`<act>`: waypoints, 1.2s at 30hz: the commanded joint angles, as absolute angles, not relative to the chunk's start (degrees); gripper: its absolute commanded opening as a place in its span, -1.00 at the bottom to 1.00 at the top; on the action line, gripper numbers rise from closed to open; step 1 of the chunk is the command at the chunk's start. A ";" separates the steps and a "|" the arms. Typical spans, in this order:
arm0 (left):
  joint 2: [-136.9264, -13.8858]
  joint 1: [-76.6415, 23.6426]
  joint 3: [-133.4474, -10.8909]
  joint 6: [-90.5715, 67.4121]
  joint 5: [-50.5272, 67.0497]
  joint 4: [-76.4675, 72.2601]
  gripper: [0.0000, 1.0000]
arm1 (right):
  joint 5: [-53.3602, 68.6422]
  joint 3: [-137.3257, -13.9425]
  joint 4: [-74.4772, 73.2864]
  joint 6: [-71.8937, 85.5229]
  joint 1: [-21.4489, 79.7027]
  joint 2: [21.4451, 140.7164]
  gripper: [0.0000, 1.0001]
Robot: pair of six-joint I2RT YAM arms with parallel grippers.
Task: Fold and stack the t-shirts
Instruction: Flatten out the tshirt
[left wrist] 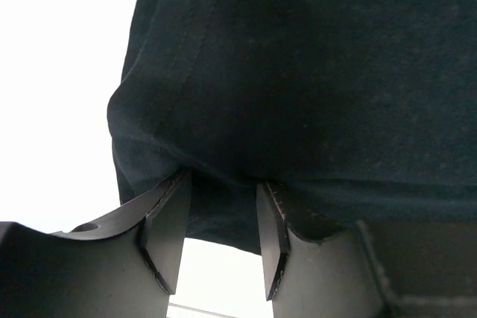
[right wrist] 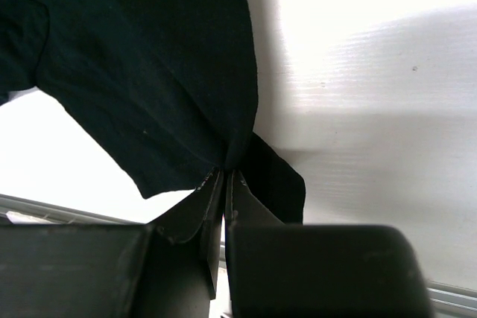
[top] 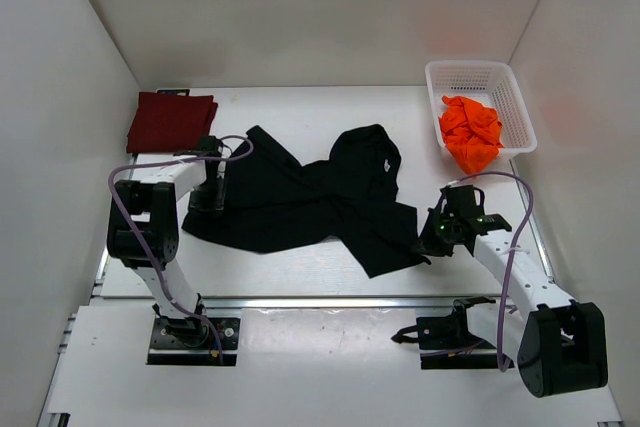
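Where rightmost, basket [top: 519, 110] with orange shirt [top: 470, 131].

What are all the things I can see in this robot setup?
black t-shirt: one, black, spread crumpled across the middle of the table
maroon t-shirt: one, dark red, folded at the far left corner
orange t-shirt: one, bright orange, crumpled inside the basket
basket: one, white mesh, far right corner
table: one, white, under everything
arms: two, white and black, bolted at the near edge
left gripper: one, dark, fingers apart around the black t-shirt's left edge
right gripper: one, dark, pinched shut on the black t-shirt's right corner
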State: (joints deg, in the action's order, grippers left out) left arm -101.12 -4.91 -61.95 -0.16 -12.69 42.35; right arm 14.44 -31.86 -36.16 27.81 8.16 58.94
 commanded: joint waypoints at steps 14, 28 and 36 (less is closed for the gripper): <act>-96.06 -5.27 -74.58 6.31 -8.42 44.64 -1.00 | 19.41 -46.25 -30.68 19.63 3.97 67.29 -1.00; -88.09 -8.43 -98.84 9.32 -13.18 27.78 -1.00 | 0.44 -98.22 -36.47 10.37 6.15 76.93 -1.00; -73.23 -8.52 -69.20 11.77 -12.22 31.20 -1.00 | -0.70 -60.16 -41.56 20.72 11.68 56.79 -1.00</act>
State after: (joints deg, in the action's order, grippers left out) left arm -77.89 -8.25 -76.90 9.58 -12.43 27.83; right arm 0.91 -68.82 -36.29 15.22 9.39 59.83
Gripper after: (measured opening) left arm 0.023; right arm 0.007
